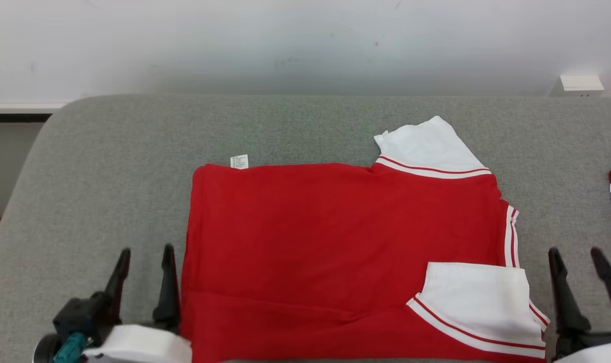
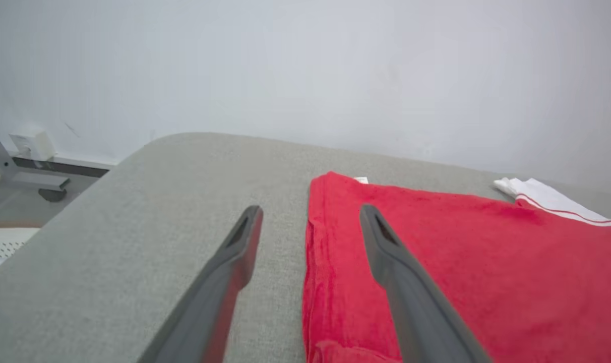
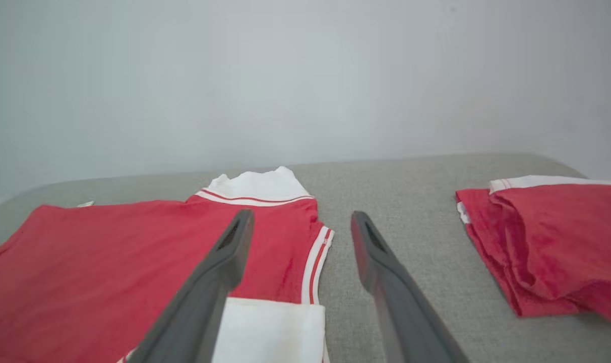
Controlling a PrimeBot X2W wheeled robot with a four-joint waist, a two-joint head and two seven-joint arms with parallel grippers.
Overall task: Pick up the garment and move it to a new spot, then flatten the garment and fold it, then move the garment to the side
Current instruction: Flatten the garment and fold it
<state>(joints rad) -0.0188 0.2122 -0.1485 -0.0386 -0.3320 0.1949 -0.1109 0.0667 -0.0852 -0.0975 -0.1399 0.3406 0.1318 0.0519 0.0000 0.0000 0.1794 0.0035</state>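
**On a grey bench, a half-folded red shirt between two open end effectors**

Across the middle of the grey fabric-covered bench (image 1: 99, 166) lies a red shirt (image 1: 325, 232), turned sideways with its hem to the left and its shoulders to the right. Its near white sleeve (image 1: 479, 297), trimmed with red stripes, is laid in over the red body. The far white sleeve (image 1: 426, 143) sticks out flat past the far edge. This suggests the near side is folded and the far side is not yet. A small white care label (image 1: 239, 161) peeks out at the far left corner.

The left end effector (image 1: 146, 249) stands just left of the shirt's near left corner, and the right end effector (image 1: 573, 250) just right of the near sleeve. Both have their fingers spread wide and hold nothing. Placed like this, each probably tends its own end of the cloth.

From the left wrist, the fingers straddle the shirt's left edge, one over grey fabric and one over red, and the stacked layers of that edge can be seen. From the right wrist, a second red garment (image 3: 547, 237) sits folded and well apart to the right. The head view catches it as a sliver at the right edge. It may mark the place for finished pieces.
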